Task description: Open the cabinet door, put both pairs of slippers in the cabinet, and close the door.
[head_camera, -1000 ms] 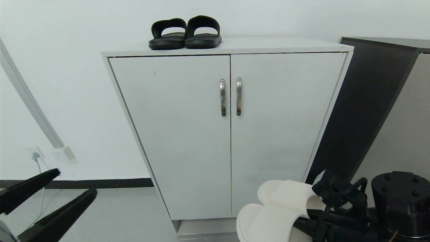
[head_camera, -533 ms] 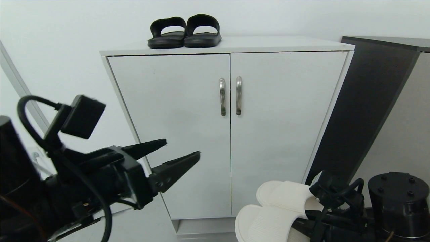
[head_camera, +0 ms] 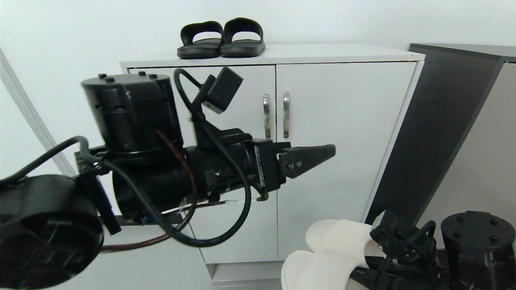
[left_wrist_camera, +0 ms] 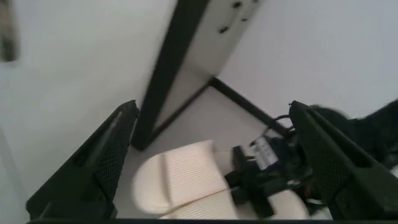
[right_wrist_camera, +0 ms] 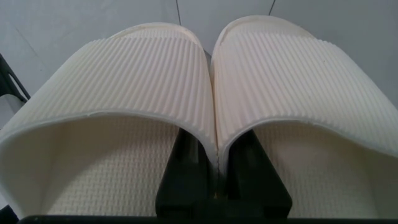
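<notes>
The white cabinet (head_camera: 342,121) stands with both doors shut, its two metal handles (head_camera: 266,116) side by side at the middle seam. A pair of black slippers (head_camera: 221,39) rests on its top. My left gripper (head_camera: 328,153) is held up in front of the doors, just below the handles. The left wrist view shows the left gripper (left_wrist_camera: 211,112) open and empty. Low on the right, my right gripper (head_camera: 375,257) is shut on a pair of white slippers (head_camera: 330,249). Its fingers (right_wrist_camera: 186,168) pinch the two inner side walls of the white slippers (right_wrist_camera: 137,81) together.
A dark grey cabinet (head_camera: 435,133) stands right against the white one. A grey conduit (head_camera: 24,108) runs slantwise down the wall at the left. Grey floor (head_camera: 161,266) lies open to the left of the cabinet base.
My left arm has swung up from the lower left and across to the right, in front of the doors, and has rolled so its fingers show side-on. The right arm with the white slippers has barely moved.
</notes>
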{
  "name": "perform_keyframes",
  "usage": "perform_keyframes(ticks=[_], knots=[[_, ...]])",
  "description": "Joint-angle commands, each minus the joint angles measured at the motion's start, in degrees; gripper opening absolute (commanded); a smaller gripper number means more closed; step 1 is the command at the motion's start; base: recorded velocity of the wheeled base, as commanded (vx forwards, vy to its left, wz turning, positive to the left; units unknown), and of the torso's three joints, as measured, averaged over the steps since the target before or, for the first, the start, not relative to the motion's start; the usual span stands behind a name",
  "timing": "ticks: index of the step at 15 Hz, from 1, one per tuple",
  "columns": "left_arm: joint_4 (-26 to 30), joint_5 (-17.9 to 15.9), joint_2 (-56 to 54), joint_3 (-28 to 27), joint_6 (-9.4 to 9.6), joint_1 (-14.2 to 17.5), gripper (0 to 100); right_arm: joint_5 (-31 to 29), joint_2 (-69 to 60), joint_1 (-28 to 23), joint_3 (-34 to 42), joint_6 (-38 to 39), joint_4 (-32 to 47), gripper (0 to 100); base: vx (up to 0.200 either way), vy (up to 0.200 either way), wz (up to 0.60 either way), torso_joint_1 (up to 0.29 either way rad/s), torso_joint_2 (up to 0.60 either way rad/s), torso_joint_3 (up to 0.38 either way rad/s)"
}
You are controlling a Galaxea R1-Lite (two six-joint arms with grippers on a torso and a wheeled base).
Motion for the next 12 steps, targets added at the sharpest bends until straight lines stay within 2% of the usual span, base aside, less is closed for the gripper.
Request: perform_keyframes(ticks=[1, 2, 5, 7, 9, 12], knots=[[1.07, -7.09, 5.49, -7.06, -6.38, 3.65, 100, 0.07, -0.07, 0.01, 0.39, -0.04, -0.35, 0, 0.000, 0.000, 0.00, 0.000, 0.00, 0.000], [0.98, -10.87, 6.63, -9.17, -9.28, 5.41, 100, 0.07, -0.07, 0.01, 0.56, -0.04, -0.35, 0, 0.000, 0.000, 0.00, 0.000, 0.00, 0.000], [0.63, -9.46, 10.15, -11.89, -8.49, 6.37, 100, 0.24, 0.28, 0.01, 0.56, -0.04, -0.35, 0, 0.000, 0.000, 0.00, 0.000, 0.00, 0.000], [0.89, -6.30, 11.64, -13.03, -7.09, 6.64, 100, 0.24, 0.72, 0.01, 0.56, -0.04, -0.35, 0, 0.000, 0.000, 0.00, 0.000, 0.00, 0.000], [1.15, -3.13, 12.70, -15.14, -7.00, 7.16, 100, 0.15, 0.81, 0.01, 0.56, -0.04, -0.53, 0, 0.000, 0.000, 0.00, 0.000, 0.00, 0.000], [1.33, -1.64, 14.01, -17.95, -6.73, 9.54, 100, 0.15, 1.07, 0.01, 0.56, -0.04, -0.53, 0, 0.000, 0.000, 0.00, 0.000, 0.00, 0.000]])
